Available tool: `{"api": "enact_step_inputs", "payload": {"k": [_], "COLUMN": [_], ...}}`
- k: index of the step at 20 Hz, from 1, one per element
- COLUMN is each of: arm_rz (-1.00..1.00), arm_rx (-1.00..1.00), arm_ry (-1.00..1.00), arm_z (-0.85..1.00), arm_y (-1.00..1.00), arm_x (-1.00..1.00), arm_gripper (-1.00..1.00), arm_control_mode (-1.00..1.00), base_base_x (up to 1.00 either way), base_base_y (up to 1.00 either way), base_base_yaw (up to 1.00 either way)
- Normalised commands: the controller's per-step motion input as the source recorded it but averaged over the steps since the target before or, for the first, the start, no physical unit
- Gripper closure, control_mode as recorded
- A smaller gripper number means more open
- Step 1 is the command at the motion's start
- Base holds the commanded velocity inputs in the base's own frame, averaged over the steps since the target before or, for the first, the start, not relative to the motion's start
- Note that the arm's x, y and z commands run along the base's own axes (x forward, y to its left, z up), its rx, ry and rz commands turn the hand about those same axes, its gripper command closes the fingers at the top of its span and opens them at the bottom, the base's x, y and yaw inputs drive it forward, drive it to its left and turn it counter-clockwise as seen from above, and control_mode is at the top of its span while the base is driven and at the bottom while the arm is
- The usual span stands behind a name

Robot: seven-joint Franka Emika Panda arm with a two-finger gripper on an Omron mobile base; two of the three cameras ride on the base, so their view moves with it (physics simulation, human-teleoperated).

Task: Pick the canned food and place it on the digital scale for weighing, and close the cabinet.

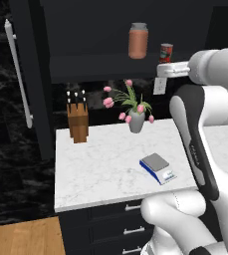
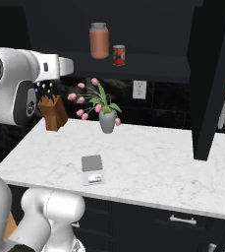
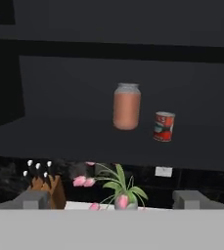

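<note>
The canned food (image 3: 164, 126), a short red-labelled tin, stands upright on the shelf of the open cabinet (image 1: 31, 74), just right of a taller orange jar (image 3: 127, 106). The same tin (image 1: 166, 53) (image 2: 119, 54) shows from both base views. My gripper (image 3: 113, 200) is open, level with the shelf and some way in front of it, with nothing between its fingers. The digital scale (image 1: 157, 167) (image 2: 92, 168) lies flat near the counter's front edge, its grey plate bare. Both cabinet doors (image 2: 210, 74) stand swung out.
A knife block (image 1: 78, 122) and a vase of pink tulips (image 1: 136, 121) stand at the back of the white marble counter (image 1: 100, 169), under the shelf. Dark drawers (image 1: 125, 219) run below. The left door's long silver handle (image 1: 16, 69) juts out beside the counter.
</note>
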Motion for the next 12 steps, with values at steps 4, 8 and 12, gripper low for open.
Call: {"api": "enact_step_inputs", "payload": {"k": [4, 8, 12], "arm_rz": [0.0, 0.0, 0.0], "arm_rx": [0.0, 0.0, 0.0], "arm_ry": [-0.11, -0.26, -0.1], "arm_z": [0.16, 0.26, 0.3], "arm_y": [-0.12, -0.14, -0.05], "arm_x": [0.14, 0.02, 0.04], "arm_gripper": [-1.0, -1.0, -1.0], "arm_control_mode": [-1.0, -1.0, -1.0], "base_base_x": [0.0, 0.0, 0.0], "base_base_y": [0.0, 0.0, 0.0], "base_base_yaw": [0.0, 0.0, 0.0]}}
